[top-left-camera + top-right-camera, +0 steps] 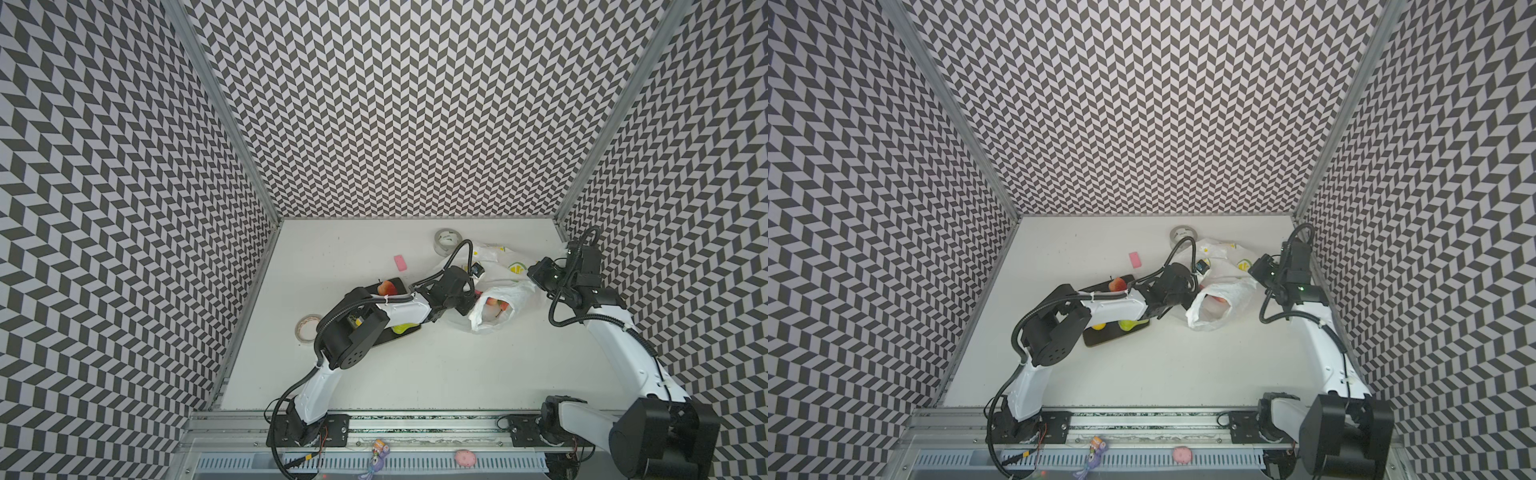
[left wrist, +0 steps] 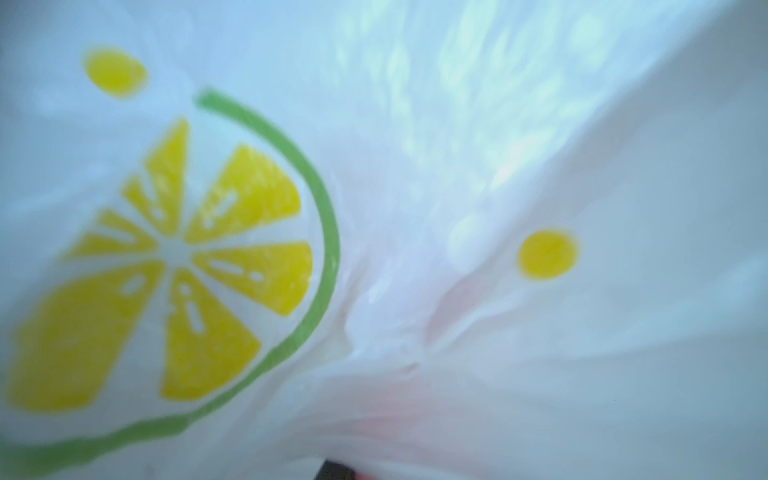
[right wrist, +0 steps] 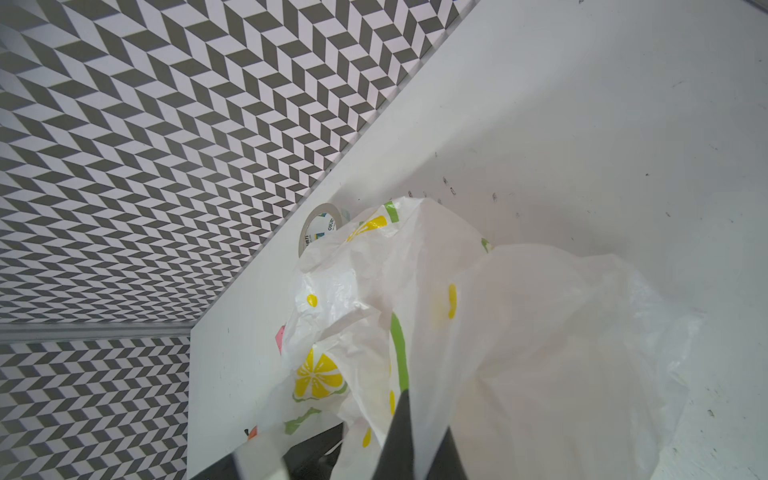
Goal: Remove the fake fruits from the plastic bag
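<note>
- The plastic bag (image 1: 517,296) lies right of centre on the table (image 1: 415,374), with its mouth gaping toward the black tray (image 1: 1096,340).
- Three fake fruits already sit on that tray: a peach-red fruit (image 1: 387,287), a green pear (image 1: 401,329) and a yellow lemon (image 1: 1098,326).
- Reddish fruits (image 1: 494,305) show inside the bag. Whether more lie deeper cannot be told.
- The right gripper (image 1: 533,272) is clamped tight on the bag's far end.
- The left gripper (image 1: 471,302) sits at the mouth. Plastic hides its fingers, so their opening and any catch cannot be told.
- The task looks roughly half done.
</note>
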### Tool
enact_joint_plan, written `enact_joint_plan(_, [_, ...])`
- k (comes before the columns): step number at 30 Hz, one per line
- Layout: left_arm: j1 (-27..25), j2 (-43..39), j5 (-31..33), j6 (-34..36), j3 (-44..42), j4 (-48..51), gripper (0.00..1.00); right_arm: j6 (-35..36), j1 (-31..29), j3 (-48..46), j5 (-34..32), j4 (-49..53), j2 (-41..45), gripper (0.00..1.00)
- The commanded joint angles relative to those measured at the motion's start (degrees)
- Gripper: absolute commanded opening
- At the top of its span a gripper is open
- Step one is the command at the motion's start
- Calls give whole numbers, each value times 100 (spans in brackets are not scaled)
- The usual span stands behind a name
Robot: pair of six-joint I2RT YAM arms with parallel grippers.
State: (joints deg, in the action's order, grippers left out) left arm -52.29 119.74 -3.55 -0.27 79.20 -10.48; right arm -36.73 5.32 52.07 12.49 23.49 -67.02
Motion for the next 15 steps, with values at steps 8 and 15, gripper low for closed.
enact_joint_plan(8, [142,-951,-668,562,-1156,-1446,26,-186,62,-115,-421,-529,49,6])
enact_joint_plan(15, [174,-1469,-968,959,-1548,-956,22,-159,144,-46,-493,-538,39,7])
